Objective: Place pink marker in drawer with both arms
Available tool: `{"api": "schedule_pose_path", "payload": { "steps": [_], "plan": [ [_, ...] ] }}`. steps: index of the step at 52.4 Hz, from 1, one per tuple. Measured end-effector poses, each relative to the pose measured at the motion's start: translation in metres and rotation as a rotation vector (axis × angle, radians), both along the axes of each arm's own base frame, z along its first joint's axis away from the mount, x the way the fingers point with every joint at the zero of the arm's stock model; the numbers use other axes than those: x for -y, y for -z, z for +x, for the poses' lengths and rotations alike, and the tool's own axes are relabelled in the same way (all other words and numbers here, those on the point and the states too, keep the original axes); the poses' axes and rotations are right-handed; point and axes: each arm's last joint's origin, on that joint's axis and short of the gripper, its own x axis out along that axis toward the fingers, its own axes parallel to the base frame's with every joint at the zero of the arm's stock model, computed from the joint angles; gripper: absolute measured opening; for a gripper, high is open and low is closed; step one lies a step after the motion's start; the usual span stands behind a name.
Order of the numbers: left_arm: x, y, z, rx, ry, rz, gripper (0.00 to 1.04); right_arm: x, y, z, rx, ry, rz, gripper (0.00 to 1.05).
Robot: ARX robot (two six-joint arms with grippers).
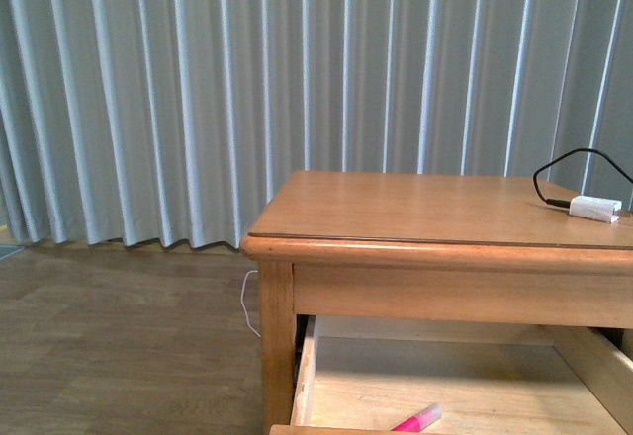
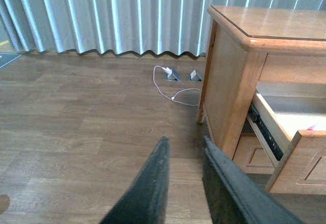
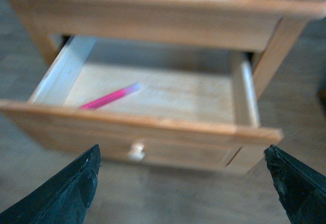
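The right pincer is spread wide and holds nothing, its two dark fingers framing the front of the open drawer. The round knob sits between them and a little further out. The left pincer is only narrowly parted and also empty. It hangs over the floor, well apart from the bench's side panel.

Past the drawer's front rim, the pink marker lies loose and slanted on the drawer floor, toward the front left. Its lower end is hidden behind the rim, so I cannot tell whether it touches the front wall. The placing looks done, and shutting the drawer seems to be all that remains.

The main risk is a push that lands off the knob, to one side. That could rack the drawer on its runners and jam it half shut. A hard shove would probably send the marker rolling or skidding (harmless, since the walls would contain it). A finger dipping over the rim could get pinched under the bench top. If the left arm swings in to help, it could clip the bench's corner post or snag the white cable on the floor. The white adapter on the bench top is far from all this.
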Motion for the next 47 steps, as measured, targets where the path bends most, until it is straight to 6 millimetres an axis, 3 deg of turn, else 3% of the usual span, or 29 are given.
{"api": "schedule_pose_path", "payload": {
  "steps": [4,10,17,30,47],
  "plan": [
    [0.0,0.0,0.0,0.0,0.0,0.0,0.53,-0.001,0.005,0.005,0.008,0.007,-0.086,0.96],
    [0.0,0.0,0.0,0.0,0.0,0.0,0.78,0.0,0.043,0.023,-0.204,-0.082,-0.174,0.96],
    [0.0,0.0,0.0,0.0,0.0,0.0,1.0,0.005,0.076,0.044,-0.298,-0.086,-0.194,0.96],
    [0.0,0.0,0.0,0.0,0.0,0.003,0.98,0.0,0.12,0.087,-0.25,-0.109,-0.184,0.96],
    [0.0,0.0,0.0,0.0,0.0,0.003,0.98,-0.009,0.13,0.144,-0.122,-0.036,-0.135,0.96]
  ]
}}
